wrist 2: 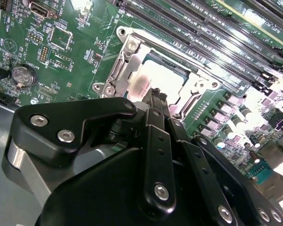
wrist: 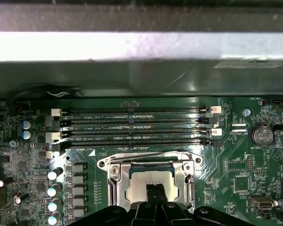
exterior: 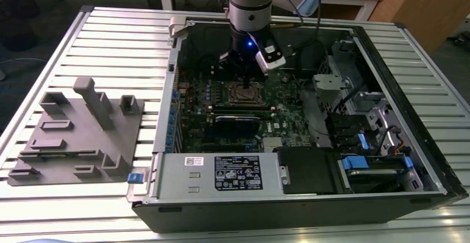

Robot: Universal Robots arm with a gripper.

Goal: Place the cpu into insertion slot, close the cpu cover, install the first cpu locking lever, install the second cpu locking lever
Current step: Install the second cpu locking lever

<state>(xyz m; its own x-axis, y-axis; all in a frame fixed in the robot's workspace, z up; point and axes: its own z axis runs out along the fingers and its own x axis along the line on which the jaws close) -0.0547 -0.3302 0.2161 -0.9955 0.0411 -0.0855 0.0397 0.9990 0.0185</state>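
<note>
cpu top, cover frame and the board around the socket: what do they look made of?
cpu: pale matte metal top, softly reflecting light, looks like a plated lid. Cover: thin bright metal frame, probably stamped steel, with hard glints and screw heads. Board: green laminate, glossy coating, fine traces showing. The hand, black, sits right over the cpu.

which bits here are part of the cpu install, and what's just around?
Job:
- cpu, seated in the insertion slot
- cpu cover, closed over the cpu
- gripper, fingertips on the cpu

Just around:
- memory slots
- coin battery
- grey fixture block
- power supply
</note>
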